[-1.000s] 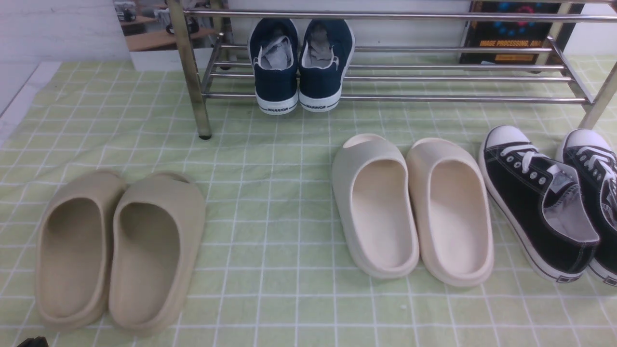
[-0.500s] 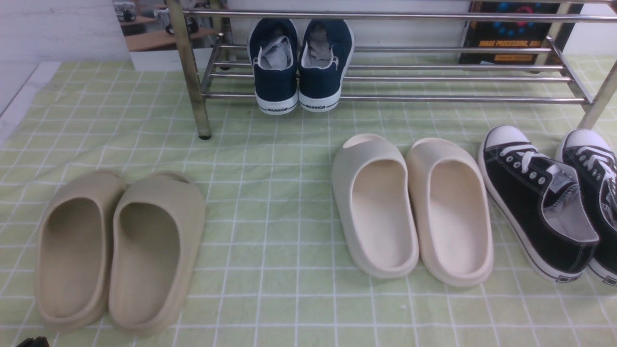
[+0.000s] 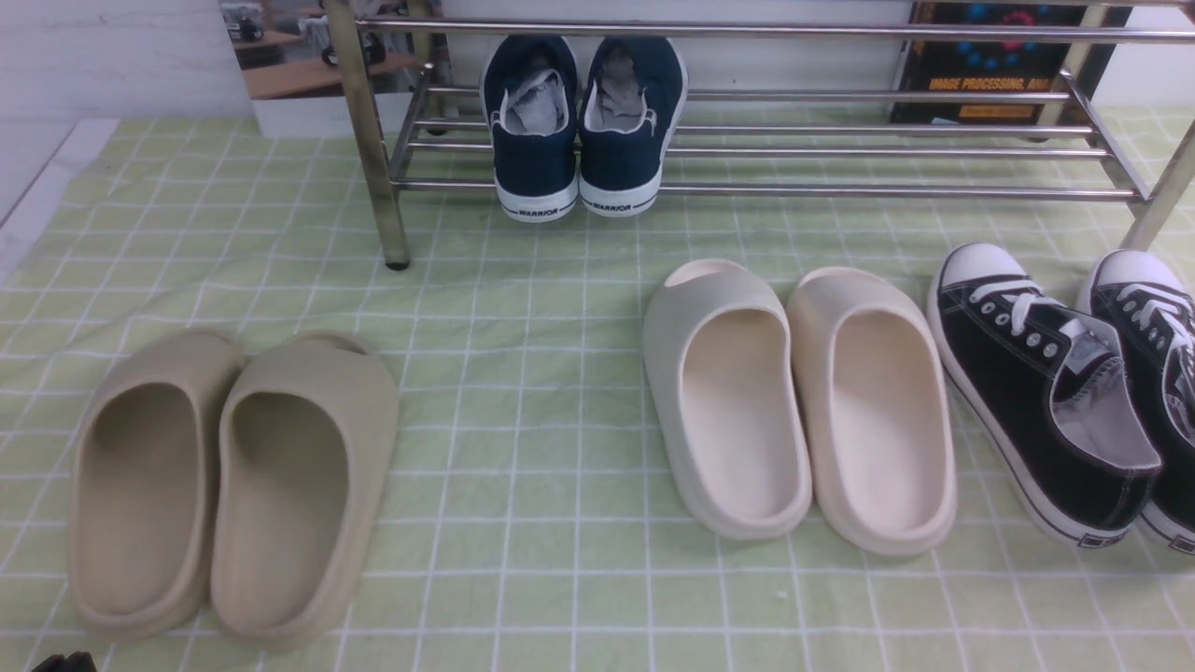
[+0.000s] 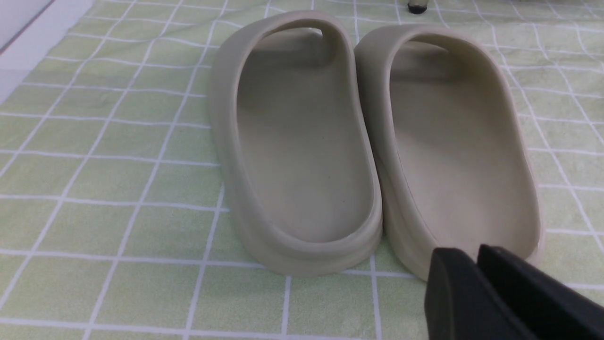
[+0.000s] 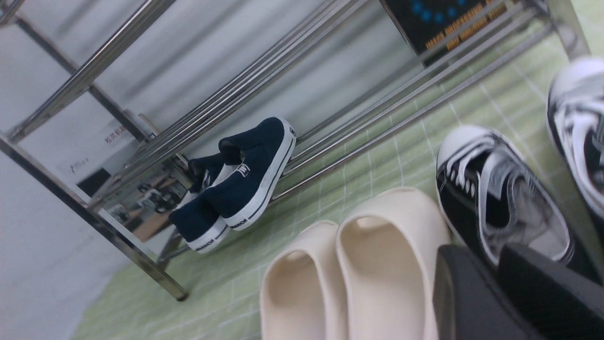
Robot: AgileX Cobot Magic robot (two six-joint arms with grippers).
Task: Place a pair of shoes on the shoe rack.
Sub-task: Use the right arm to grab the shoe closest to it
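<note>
Needing 2 black sneakers (image 3: 1004, 373) toward the counter's (image 3: 523, 597) right edge, ahead of the nearer right pincer (image 5: 483, 252), long ways toward the shoe rack (image 3: 766, 32). Can't tell if that pincer is pinched shut or a bit open.

From between my two arms, my front view looks forward and down at the shoe rack (image 3: 747, 190). My left wrist view looks from close by across the beige slides (image 4: 297, 141), with one rack foot beyond. My right wrist view sits low before the rack, tilted, facing it. It shares the navy sneakers (image 5: 250, 174) on the rack with the front view.
</note>
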